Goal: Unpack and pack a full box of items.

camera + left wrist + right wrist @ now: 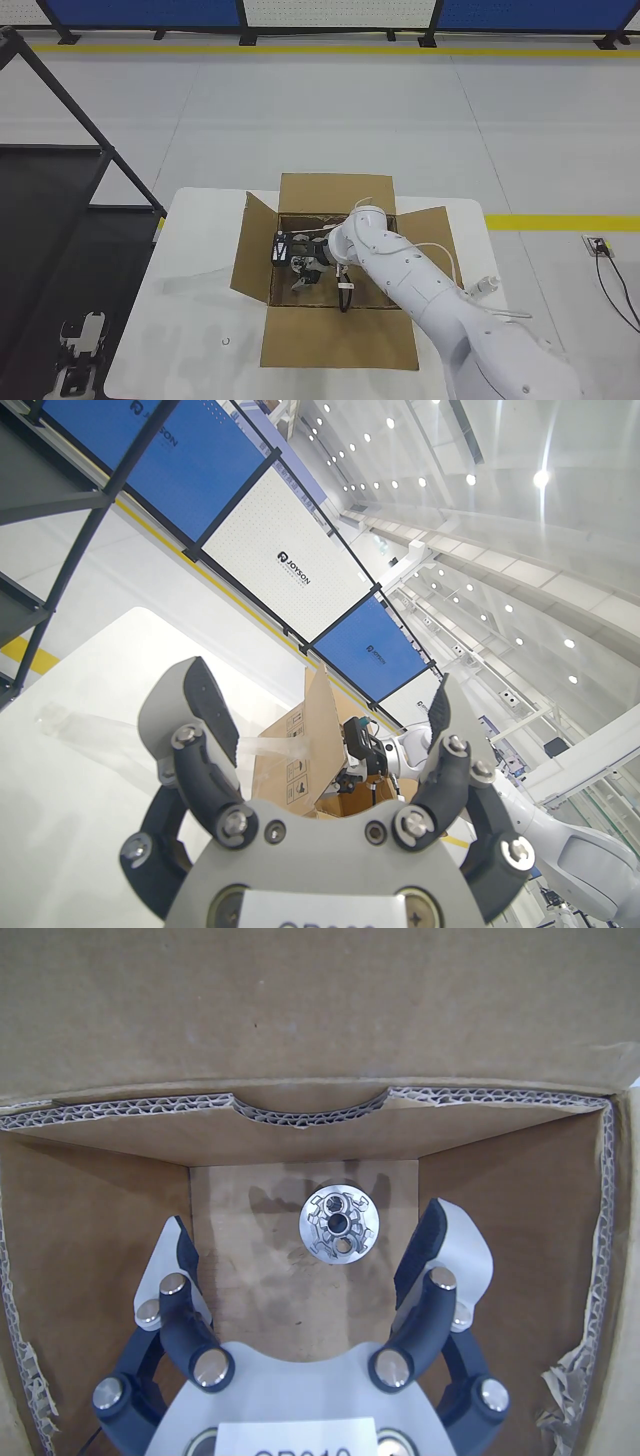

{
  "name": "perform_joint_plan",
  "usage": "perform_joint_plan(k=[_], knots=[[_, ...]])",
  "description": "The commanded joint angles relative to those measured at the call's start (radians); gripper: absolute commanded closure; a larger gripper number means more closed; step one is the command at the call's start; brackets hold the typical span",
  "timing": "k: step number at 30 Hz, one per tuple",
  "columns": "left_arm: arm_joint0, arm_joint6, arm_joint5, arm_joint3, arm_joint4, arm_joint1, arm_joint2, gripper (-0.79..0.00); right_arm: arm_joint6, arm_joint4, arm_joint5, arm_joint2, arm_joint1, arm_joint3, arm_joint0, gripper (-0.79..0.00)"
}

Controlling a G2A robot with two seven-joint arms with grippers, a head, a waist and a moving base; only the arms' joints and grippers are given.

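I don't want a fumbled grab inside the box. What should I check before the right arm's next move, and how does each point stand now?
1. Cardboard box flaps folded outward: ok.
2. Right gripper open: ok, jaws spread wide.
3. Metal disc located: ok, lying flat on the box floor ahead of the gripper.
4. Disc centred between the jaws: ok, roughly.
5. Left gripper out of the way: ok, open, outside the box.
6. Rest of the floor free: cannot tell, the right arm hides part from above.

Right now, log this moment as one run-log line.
right gripper: open, inside cardboard box, above metal disc on box floor | left gripper: open, empty, away from box | disc: not grasped
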State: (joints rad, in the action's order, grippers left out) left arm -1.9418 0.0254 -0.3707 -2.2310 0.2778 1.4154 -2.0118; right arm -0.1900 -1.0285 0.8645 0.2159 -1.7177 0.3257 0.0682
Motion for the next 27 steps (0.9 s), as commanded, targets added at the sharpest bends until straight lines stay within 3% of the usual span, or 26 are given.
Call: perform_joint_plan(k=[1,8,17,19,21,27], knots=[[0.005,0.014,0.004,0.0,0.001,-0.001,0.005,-0.785,0.0,-0.008,-0.042,0.002,0.001,0.01,0.013,-0.785],[0.002,0.013,0.004,-0.004,0.01,-0.001,0.004,-0.785,-0.069,-0.018,-0.207,0.017,-0.009,0.005,0.049,-0.785],[-0.012,-0.006,-0.002,0.002,0.007,0.0,-0.01,-0.785,-0.038,-0.042,-0.233,0.027,-0.03,-0.031,0.075,-0.785],[-0.013,-0.009,-0.003,0.004,0.007,0.0,-0.011,-0.785,-0.031,-0.049,-0.236,0.027,-0.035,-0.041,0.081,-0.616],[-0.013,-0.011,-0.003,0.006,0.006,0.0,-0.011,-0.785,-0.025,-0.047,-0.231,0.032,-0.04,-0.053,0.085,-0.382],[-0.008,-0.012,-0.006,0.014,0.004,0.0,-0.011,-0.785,0.001,-0.051,-0.223,0.042,-0.052,-0.083,0.089,-0.289]])
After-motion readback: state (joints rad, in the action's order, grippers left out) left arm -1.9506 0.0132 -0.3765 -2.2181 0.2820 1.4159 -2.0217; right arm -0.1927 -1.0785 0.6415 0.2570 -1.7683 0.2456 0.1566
